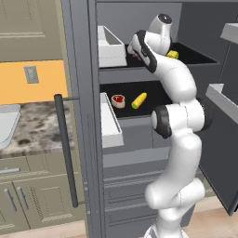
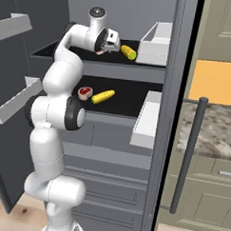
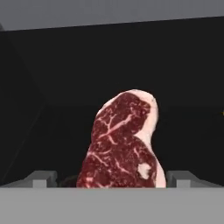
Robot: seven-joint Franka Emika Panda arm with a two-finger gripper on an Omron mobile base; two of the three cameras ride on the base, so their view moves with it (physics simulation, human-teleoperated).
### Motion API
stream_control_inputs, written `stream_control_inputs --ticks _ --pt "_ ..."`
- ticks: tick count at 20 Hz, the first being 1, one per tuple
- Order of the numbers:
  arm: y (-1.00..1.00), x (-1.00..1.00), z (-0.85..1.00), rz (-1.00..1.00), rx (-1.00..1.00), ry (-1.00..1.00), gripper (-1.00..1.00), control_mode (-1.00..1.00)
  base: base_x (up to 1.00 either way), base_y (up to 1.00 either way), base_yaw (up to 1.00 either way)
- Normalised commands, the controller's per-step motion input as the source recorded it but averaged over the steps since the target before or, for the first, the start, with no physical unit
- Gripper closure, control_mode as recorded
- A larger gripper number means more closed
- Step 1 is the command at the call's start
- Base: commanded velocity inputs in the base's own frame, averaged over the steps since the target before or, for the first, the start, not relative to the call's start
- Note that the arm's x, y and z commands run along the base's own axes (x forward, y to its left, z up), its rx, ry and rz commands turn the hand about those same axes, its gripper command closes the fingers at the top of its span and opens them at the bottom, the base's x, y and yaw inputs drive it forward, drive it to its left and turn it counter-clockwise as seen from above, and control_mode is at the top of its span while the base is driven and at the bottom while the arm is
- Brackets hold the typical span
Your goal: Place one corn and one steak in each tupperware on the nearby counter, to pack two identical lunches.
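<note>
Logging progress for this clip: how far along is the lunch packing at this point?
Nothing looks packed yet. A steak and a corn cob lie on the lower fridge shelf, and another corn cob on the upper shelf. In hand: the open gripper is reaching at the upper-shelf steak, one finger on each side, not closed. The one tupperware partly in view on the counter shows no food. All four items are left to move.

upper shelf (image 2: 82,56): steak (image 3: 124,144) between the fingers (image 3: 41,178), corn (image 2: 128,52) beside, bin (image 2: 156,40) at the door end | lower shelf (image 2: 130,96): steak (image 2: 85,92) just beside corn (image 2: 103,96), bin (image 2: 146,119) at the door end | surface (image 1: 35,123): outside the door, tupperware (image 1: 7,122) on it
</note>
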Motion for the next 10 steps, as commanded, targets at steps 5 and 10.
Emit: stream_control_inputs --ticks 5,10 --pt "0.0 0.45 -0.44 0.0 -0.02 0.0 -1.0 -1.0 0.0 0.0 0.0" --pt "0.01 0.41 -0.85 0.0 -0.07 0.0 1.0 -1.0 0.0 0.0 0.0"
